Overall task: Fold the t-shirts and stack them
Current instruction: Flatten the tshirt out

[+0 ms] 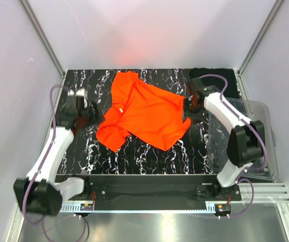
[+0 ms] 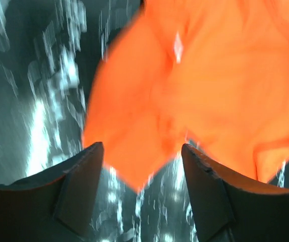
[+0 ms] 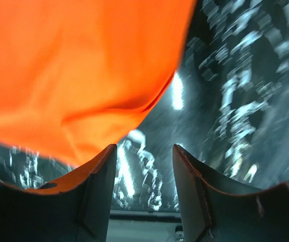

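Observation:
The orange-red t-shirt (image 1: pixel 144 113) lies crumpled and spread on the black marbled table (image 1: pixel 149 156), collar toward the back left. It fills the upper part of the left wrist view (image 2: pixel 194 85) and the upper left of the right wrist view (image 3: pixel 68 65). The black t-shirt (image 1: pixel 212 78) lies at the table's back right corner, partly behind the right arm. My left gripper (image 1: pixel 95 112) is open and empty just left of the orange shirt's sleeve. My right gripper (image 1: pixel 186 111) is open and empty at the shirt's right edge.
A clear plastic bin (image 1: pixel 257 136) stands to the right of the table beside the right arm. White enclosure walls surround the table on three sides. Bare marbled table surface lies in front of the orange shirt.

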You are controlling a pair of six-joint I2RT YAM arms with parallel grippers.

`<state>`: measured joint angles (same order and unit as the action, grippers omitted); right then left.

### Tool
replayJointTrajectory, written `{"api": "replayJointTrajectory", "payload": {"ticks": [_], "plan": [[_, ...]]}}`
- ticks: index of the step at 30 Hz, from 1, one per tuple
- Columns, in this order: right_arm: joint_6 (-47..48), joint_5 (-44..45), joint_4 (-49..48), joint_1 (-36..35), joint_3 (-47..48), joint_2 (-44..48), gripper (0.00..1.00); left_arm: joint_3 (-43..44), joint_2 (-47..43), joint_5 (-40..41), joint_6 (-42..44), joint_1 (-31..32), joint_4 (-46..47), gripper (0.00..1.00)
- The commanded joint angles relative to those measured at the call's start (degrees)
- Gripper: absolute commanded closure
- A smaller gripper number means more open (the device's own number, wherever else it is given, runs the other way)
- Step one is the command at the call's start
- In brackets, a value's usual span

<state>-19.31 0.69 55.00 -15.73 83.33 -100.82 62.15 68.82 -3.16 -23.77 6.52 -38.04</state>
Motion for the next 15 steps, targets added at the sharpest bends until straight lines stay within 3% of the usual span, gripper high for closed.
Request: {"api": "replayJointTrajectory", "payload": {"ticks": [1, 3, 8, 15], "plan": [[-2.13, -2.7, -4.9, -6.23, -6.59, 6.15, 0.44, -12.03, -8.59, -7.54, -7.07, 0.24, -1.16, 0.33], [-5.46, -4.2, -6.39, -8.96, -9.4, 7.3, 0.45, -18.97, -13.08, -9.85, -11.02, 0.24, -0.98, 0.34], [-9.43, -5.7, -9.38, -12.22, -13.27, 8.97, 0.46, -27.77, -14.76, -15.12, -18.75, 0.33, 0.24, 0.34], [-11.44, -8.51, -9.56, -12.14, -17.93, 9.85, 0.46, -31.3, -11.25, -14.86, -23.42, 0.33, 4.98, 0.37]]}}
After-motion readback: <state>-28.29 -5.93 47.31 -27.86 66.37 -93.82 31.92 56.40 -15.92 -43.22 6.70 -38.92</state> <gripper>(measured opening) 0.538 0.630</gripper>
